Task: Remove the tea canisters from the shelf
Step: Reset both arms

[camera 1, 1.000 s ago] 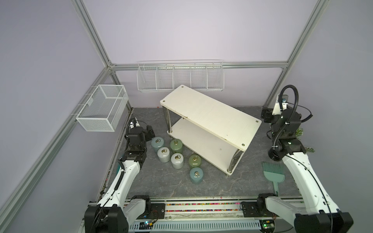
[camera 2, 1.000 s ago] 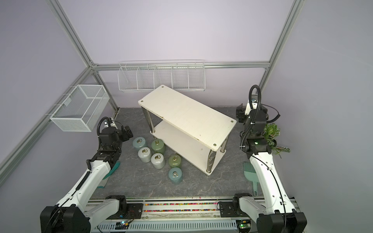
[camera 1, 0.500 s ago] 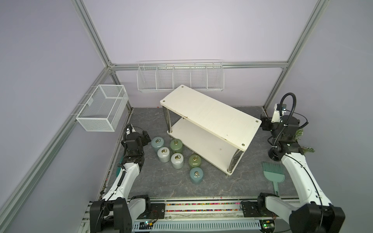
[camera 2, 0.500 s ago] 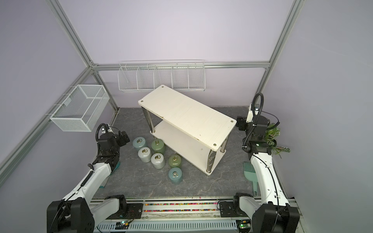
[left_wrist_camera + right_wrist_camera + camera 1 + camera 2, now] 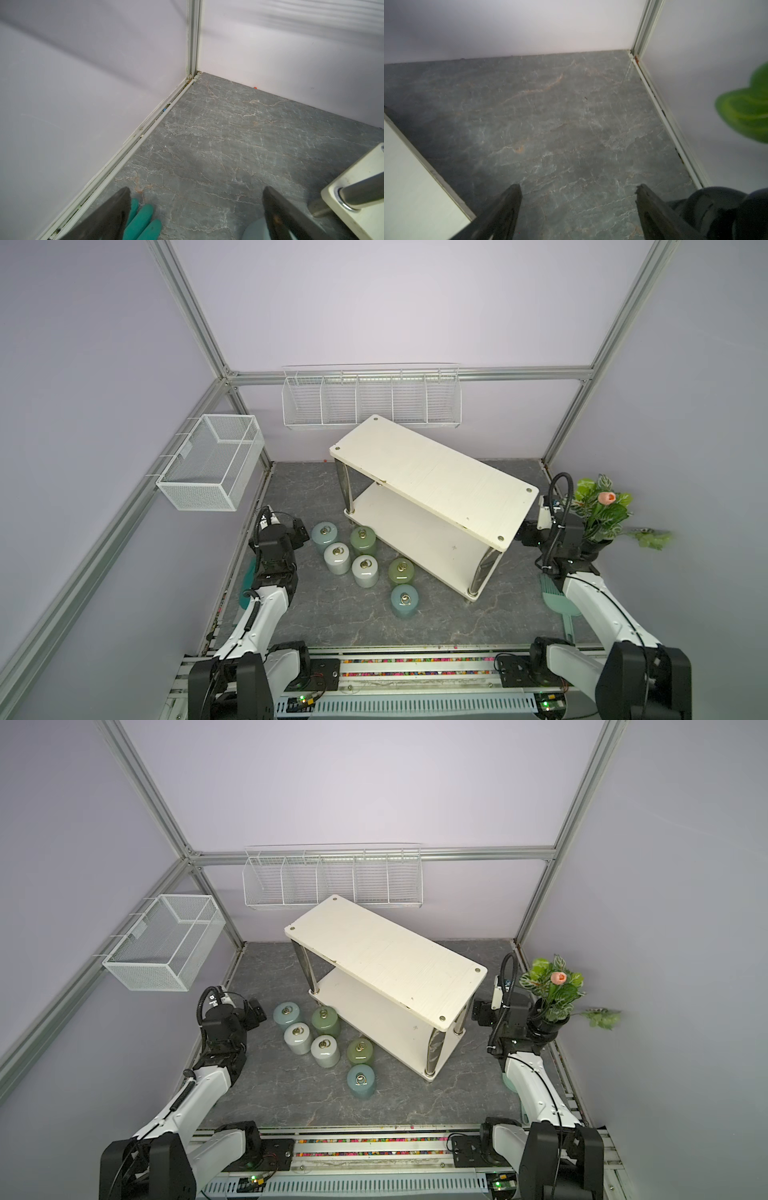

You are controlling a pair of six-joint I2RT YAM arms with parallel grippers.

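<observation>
1. Tabletop [image 5: 332,626]: grey marbled surface, walled on three sides.

2. Shelf [image 5: 436,477]: cream, two tiers, chrome legs. It is set askew across the middle of the tabletop, one end toward the far edge. The upper tier is bare. No canister is seen on the lower tier, though part of it is hidden under the upper.

3. Potted plant [image 5: 598,510]: stood at the right edge, just behind the right arm.

4. Left end effector [image 5: 196,189]: held low near the left edge, jaws spread to the full, nothing gripped.

5. Right end effector [image 5: 579,186]: held off the shelf's right end, jaws wide apart, nothing gripped.

6. Tea canisters [image 5: 365,569]: six, upright, clustered on the tabletop between the shelf's near long side and the left edge. The far light blue one [image 5: 325,533] is just beside the left end effector.

Step in hand: removal is judged finished, all six being counted off the shelf.

Next move: no further lift is called for. If the left arm is moved, care is needed that the neighbouring light blue canister is not knocked.
</observation>
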